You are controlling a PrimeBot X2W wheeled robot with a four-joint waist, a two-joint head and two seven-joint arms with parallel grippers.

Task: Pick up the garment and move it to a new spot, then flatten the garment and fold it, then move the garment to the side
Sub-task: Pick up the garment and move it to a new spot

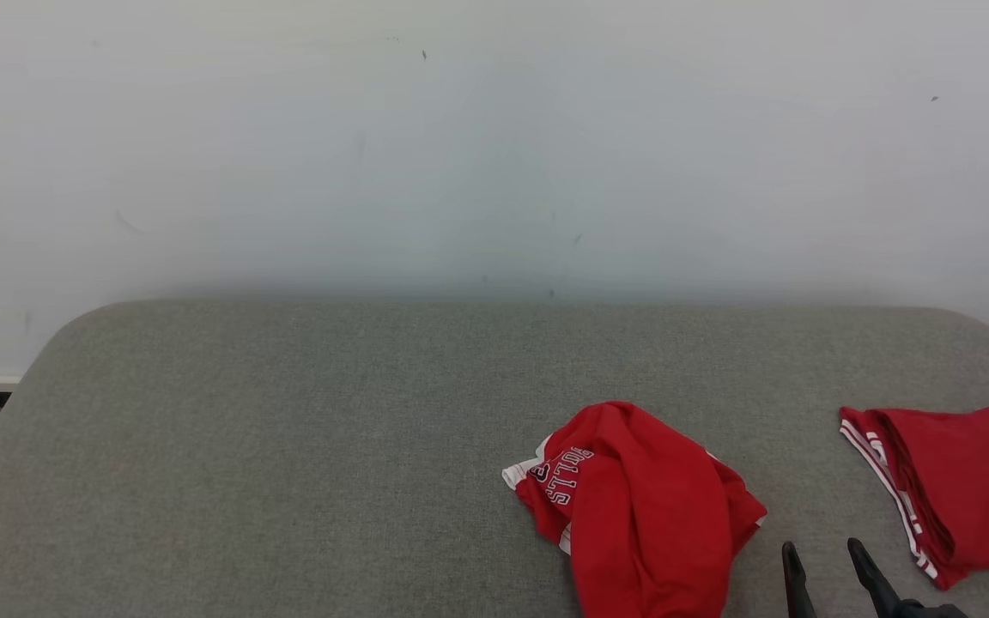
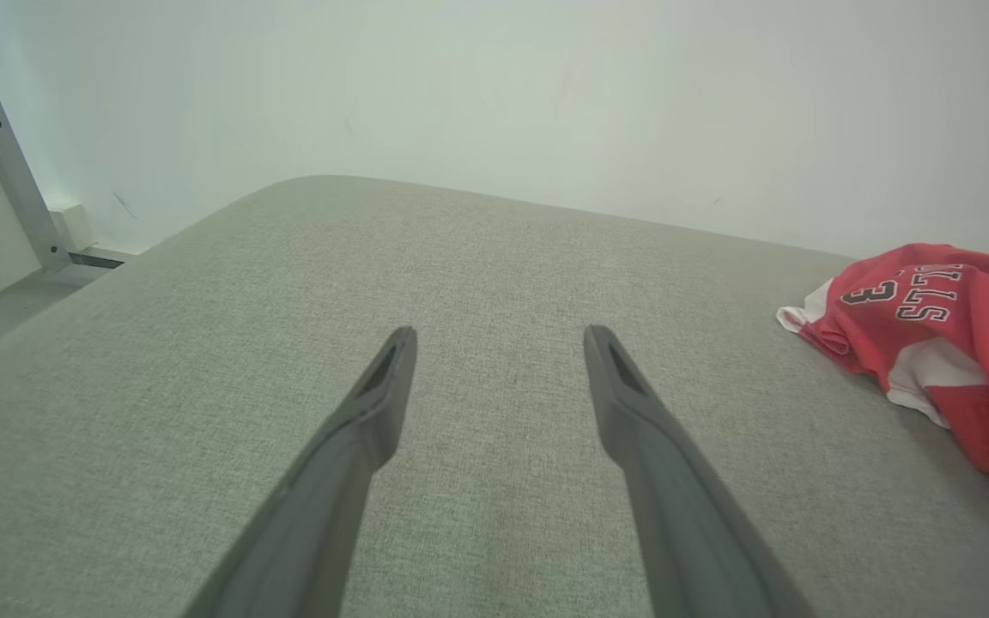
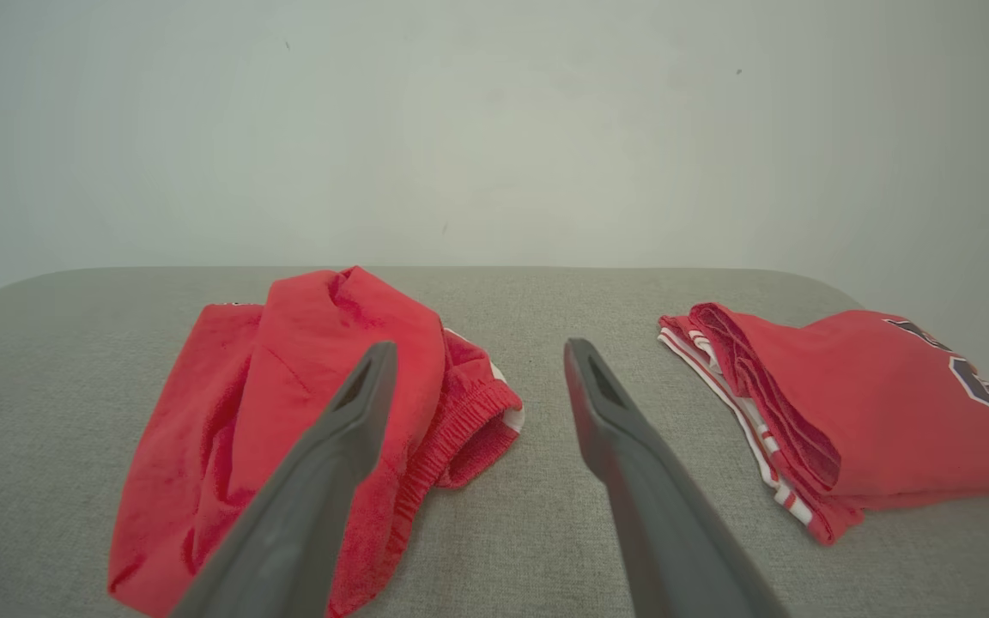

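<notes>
A crumpled red garment (image 1: pixel 640 506) with white trim and dark lettering lies in a heap on the grey cushioned surface (image 1: pixel 288 446), right of centre near the front. It also shows in the left wrist view as the garment (image 2: pixel 949 343) at the far right, and in the right wrist view as the garment (image 3: pixel 288 421) at the left. My right gripper (image 1: pixel 825 558) stands open just right of the heap, nothing between its fingers; the right gripper (image 3: pixel 477 360) hovers over bare cushion beside the cloth. My left gripper (image 2: pixel 499 339) is open above bare cushion, well left of the garment.
A second red garment (image 1: pixel 958 481), folded flat with white stripes along its edge, lies at the right edge of the cushion, also seen as the folded garment (image 3: pixel 846 403). A pale wall (image 1: pixel 494 146) rises behind. A metal post (image 2: pixel 5 172) stands at the far left.
</notes>
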